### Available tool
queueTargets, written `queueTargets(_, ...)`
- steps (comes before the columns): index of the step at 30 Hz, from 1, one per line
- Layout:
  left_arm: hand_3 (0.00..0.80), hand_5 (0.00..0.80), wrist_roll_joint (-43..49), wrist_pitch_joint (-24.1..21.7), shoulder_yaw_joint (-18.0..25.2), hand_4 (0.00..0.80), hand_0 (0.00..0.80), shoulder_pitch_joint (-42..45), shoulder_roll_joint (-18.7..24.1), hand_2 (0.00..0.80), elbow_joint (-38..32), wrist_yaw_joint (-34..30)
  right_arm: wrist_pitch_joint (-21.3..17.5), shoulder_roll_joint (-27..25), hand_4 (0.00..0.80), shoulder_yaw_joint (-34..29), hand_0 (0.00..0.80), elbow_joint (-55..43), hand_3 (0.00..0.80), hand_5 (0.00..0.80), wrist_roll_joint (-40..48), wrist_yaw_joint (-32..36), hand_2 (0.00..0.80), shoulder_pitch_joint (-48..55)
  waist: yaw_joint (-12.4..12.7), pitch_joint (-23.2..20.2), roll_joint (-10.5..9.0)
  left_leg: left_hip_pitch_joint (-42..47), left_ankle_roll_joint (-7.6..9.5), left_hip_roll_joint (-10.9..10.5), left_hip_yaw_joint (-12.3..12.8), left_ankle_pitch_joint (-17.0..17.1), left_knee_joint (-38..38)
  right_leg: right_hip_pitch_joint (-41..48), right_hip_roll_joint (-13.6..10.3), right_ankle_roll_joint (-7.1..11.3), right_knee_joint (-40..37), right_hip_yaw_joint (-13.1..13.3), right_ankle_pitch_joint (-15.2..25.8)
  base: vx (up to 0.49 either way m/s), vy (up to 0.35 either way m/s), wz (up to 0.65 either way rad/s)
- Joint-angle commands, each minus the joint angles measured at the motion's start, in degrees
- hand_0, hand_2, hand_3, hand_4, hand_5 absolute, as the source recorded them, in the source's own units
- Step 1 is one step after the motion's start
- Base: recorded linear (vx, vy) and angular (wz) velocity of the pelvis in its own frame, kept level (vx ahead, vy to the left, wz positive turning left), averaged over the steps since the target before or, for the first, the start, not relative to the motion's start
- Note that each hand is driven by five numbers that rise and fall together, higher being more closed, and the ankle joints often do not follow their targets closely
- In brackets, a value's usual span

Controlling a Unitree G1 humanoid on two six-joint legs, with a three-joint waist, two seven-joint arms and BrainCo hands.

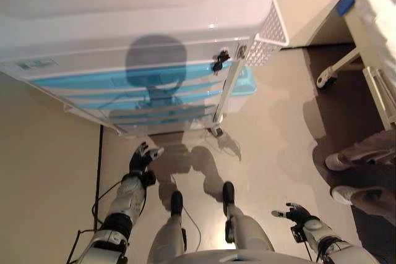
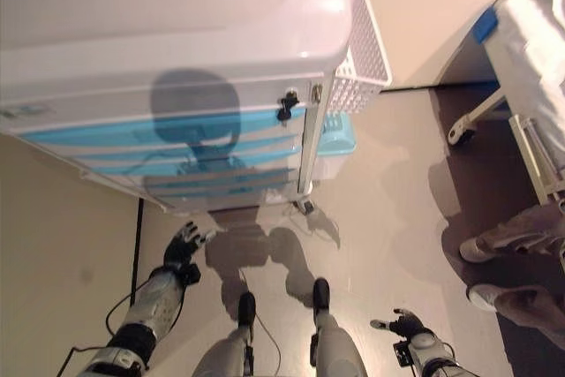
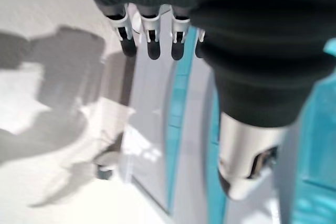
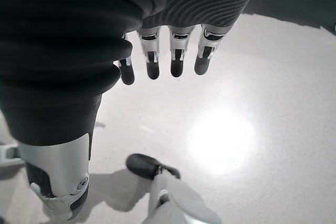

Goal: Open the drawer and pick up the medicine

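Fingers (image 3: pixel 152 45) hang straight near drawers (image 3: pixel 184 129), wrist-view only.

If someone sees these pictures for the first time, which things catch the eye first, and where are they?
A large white cart with closed blue drawers fills the upper part of the eye views. Below it, the left hand hangs open just short of the drawer fronts, and the right hand hangs open low over the floor. A person's shoes show at the right edge.

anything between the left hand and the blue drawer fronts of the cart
No: only bare floor separates the open left hand from the cart, whose drawers are all shut. The left eye view shows it best.
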Motion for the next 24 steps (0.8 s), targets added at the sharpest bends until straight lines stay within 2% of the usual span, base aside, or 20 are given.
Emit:
queueTargets(1,0.0,0.0,-5.34,-4.0,2.26,0.0,0.0,-2.05,0.91,0.0,-2.52,1.6,-1.13,-0.2,0.0,3.02,0.0,-1.05,0.0,0.0,2.7,-1.38,0.0,-0.28,-0.79,-1.11,-2.92,-8.8,2.97,-3.47,-2.74,-1.06,7.13,-6.49,-1.44,2.89,6.74,0.1,-1.16,-0.08,-0.008,-0.03)
queueTargets(13,0.0,0.0,-16.65,-7.21,2.58,0.0,0.0,-8.99,-2.02,0.0,-7.08,2.2,-1.63,0.31,0.0,4.12,0.0,-2.62,0.0,0.0,4.41,-1.97,0.0,-1.33,-1.84,-0.64,-3.96,-15.85,3.01,-4.04,-3.34,-1.73,10.37,-13.19,-1.1,2.7,9.59,0.32,-2.01,-0.041,0.007,0.01)
queueTargets(24,0.0,0.0,-24.68,-8.84,2.82,0.0,0.0,-13.51,-3.7,0.0,-7.45,0.89,-2.11,0.96,0.0,5.43,0.0,-4.26,0.0,0.0,4.77,-2.17,0.0,-2.12,-2.33,0.09,-4.7,-16.36,2.76,-3.57,-3.77,-1.85,9.83,-13.98,-0.86,2.65,9.73,0.14,-2.38,-0.001,0.0,0.0)
